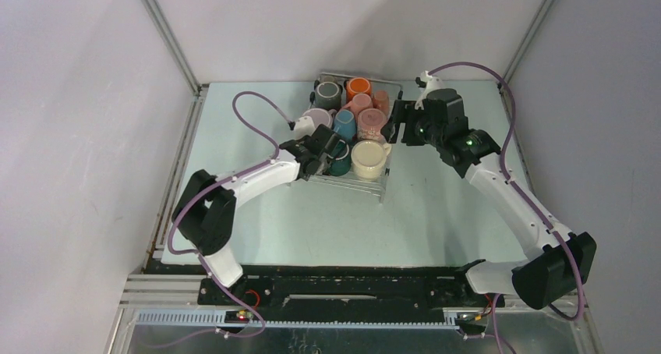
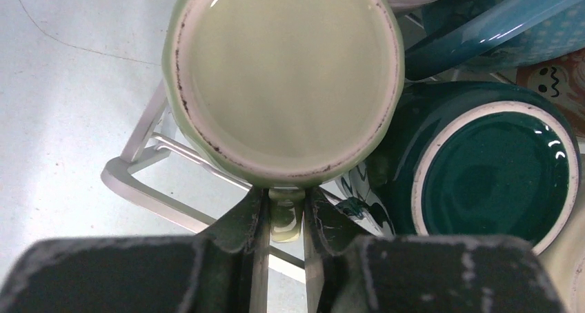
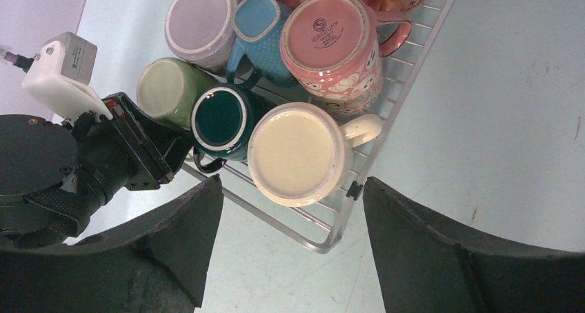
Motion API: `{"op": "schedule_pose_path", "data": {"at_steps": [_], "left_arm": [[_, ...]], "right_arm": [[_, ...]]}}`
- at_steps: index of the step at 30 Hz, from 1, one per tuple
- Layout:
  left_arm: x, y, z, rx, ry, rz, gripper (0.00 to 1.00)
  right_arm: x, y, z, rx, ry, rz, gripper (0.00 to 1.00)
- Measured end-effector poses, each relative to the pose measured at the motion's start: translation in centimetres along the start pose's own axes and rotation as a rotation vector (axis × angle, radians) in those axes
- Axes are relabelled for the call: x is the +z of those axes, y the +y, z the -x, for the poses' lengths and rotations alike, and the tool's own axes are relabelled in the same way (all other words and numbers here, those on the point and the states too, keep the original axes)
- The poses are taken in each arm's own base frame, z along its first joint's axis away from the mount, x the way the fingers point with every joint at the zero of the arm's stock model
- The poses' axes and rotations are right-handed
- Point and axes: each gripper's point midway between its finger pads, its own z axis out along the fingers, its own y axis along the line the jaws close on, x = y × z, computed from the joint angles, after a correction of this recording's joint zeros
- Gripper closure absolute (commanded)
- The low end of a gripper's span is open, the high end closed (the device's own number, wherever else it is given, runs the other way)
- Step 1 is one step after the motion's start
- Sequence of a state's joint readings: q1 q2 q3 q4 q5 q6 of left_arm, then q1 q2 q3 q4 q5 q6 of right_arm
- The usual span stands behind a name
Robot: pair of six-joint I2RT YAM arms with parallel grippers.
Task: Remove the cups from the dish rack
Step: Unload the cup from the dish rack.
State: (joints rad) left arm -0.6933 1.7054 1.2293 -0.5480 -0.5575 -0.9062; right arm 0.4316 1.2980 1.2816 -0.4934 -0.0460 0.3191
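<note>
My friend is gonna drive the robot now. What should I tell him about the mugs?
Left gripper: pinched shut on the handle of the pale green mug, which sits in the dish rack.
Right gripper: open, empty, hovering by the rack's right side.
Other cups: all packed in the rack, none on the table.
Done: nothing unloaded yet.
Left: lift out the green mug, then every other one.
</note>
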Motion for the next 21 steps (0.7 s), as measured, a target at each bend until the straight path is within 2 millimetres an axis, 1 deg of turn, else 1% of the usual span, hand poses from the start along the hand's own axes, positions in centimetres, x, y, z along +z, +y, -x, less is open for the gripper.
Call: {"op": "schedule_pose_path", "data": {"at_steps": [4,14,21], "left_arm": [[-0.4,0.2,0.3,0.015,-0.004,-0.003,1.0],[-2.1,0.3,2.3,0.023,-0.061,-0.025,1.0],[-3.0,0.7,2.9,0.034,-0.077,-0.027,1.0]], "right_arm": [[0.0,0.3,0.0,-0.004,-0.002,0.008,0.18],[0.1,0.7,0.1,-0.008,-0.007,0.017,0.18],[0.5,0.8,-0.1,-0.007,-0.002,0.019,0.17]]}}
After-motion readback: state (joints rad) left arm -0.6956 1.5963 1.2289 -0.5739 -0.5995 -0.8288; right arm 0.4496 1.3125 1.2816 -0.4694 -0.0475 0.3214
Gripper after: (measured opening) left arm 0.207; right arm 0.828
